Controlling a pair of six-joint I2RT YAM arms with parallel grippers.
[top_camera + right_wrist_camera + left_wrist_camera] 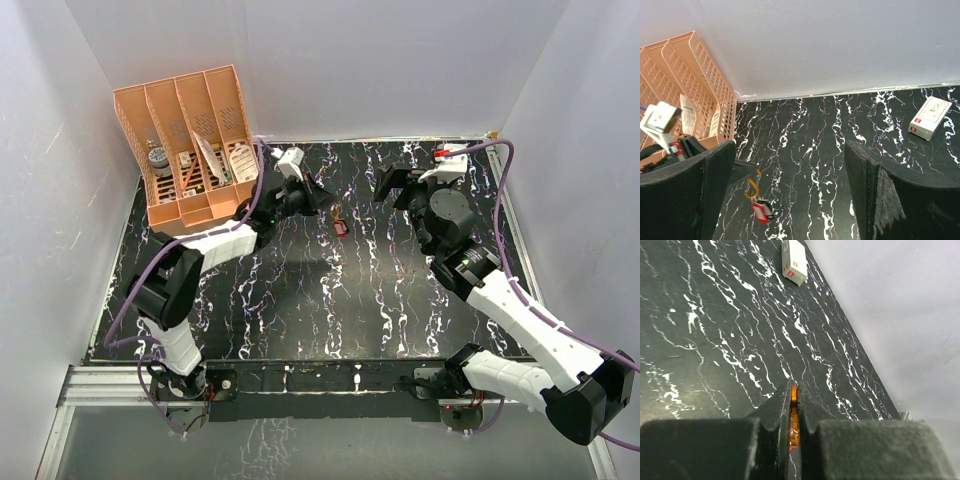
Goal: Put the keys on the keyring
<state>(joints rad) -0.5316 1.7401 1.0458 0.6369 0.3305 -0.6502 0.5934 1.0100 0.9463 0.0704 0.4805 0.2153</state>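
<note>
My left gripper (318, 200) is shut on the thin orange-gold keyring (794, 415) and holds it above the black marbled table (330, 300). In the left wrist view the ring shows edge-on between the closed fingers (775, 405). In the right wrist view the keyring (754, 186) hangs from the left gripper's tip (742, 172), with the red-headed key (760, 211) dangling on it. The red key also shows in the top view (340, 226). The silver key cannot be made out for sure. My right gripper (790, 150) is wide open and empty, to the right of the ring (398, 188).
An orange slotted organiser (190, 145) with small items stands at the back left. A white switch box (929, 119) lies near the back right wall and also shows in the left wrist view (794, 262). White walls enclose the table.
</note>
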